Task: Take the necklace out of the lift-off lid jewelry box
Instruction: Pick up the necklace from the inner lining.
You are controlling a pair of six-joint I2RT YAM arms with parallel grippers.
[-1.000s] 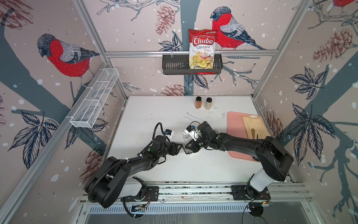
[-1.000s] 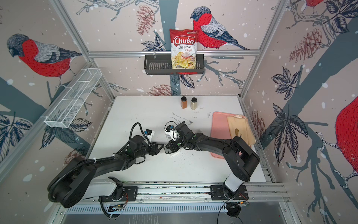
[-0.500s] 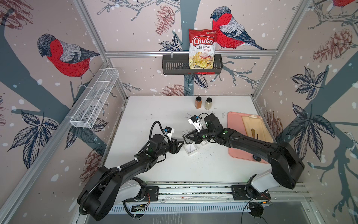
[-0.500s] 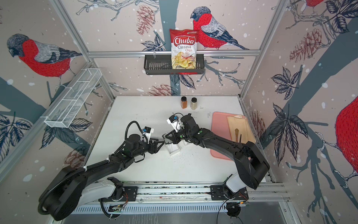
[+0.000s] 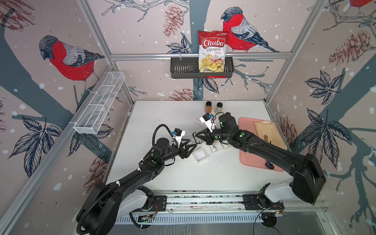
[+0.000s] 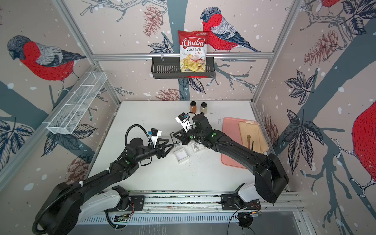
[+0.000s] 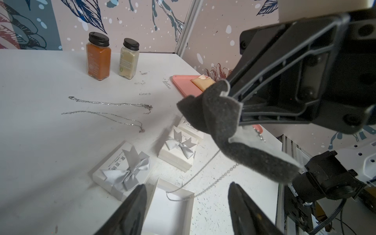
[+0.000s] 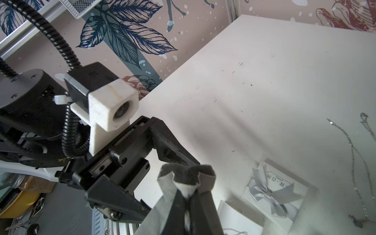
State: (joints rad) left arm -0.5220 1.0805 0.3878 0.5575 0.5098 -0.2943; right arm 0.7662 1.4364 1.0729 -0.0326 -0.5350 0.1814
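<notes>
A white tabletop point(image 5: 162, 114) fills the floor of an aluminium-framed cell papered with red-breasted birds, leaves and pine cones. Near its middle lies an open white cardboard jewelry box point(image 5: 200, 156), lid off, its pale inside showing in both top views point(image 6: 181, 155).

The right gripper point(image 5: 195, 135) hangs above the box's far side. Its jaws are pressed together on a crumpled dark grey foam pad with a white backing point(image 7: 221, 126); the right wrist view shows the same pinch point(image 8: 190, 195). From the pad a thin silver necklace point(image 7: 213, 181) hangs in two strands down to the box, where its lowest loop lies across the rim and partly inside. The chain is raised but not clear of the box.

The left gripper point(image 5: 192, 150) hovers well above the table, on the side of the box away from the pink plastic tray point(image 5: 250, 160). Its jaws are wide apart and hold nothing.

Just beside the box sit three closed white boxes, at least two of them topped with silver satin bows point(image 7: 124, 171). Beyond the box from the arms, two loose silver chains point(image 7: 109, 104) lie flat on the table. Farther beyond it stand two black-capped glass spice jars, one of orange powder point(image 7: 98, 57) and one of pale powder point(image 7: 129, 59). The tray, well apart from the box, carries a tan wooden board point(image 5: 266, 132).
</notes>
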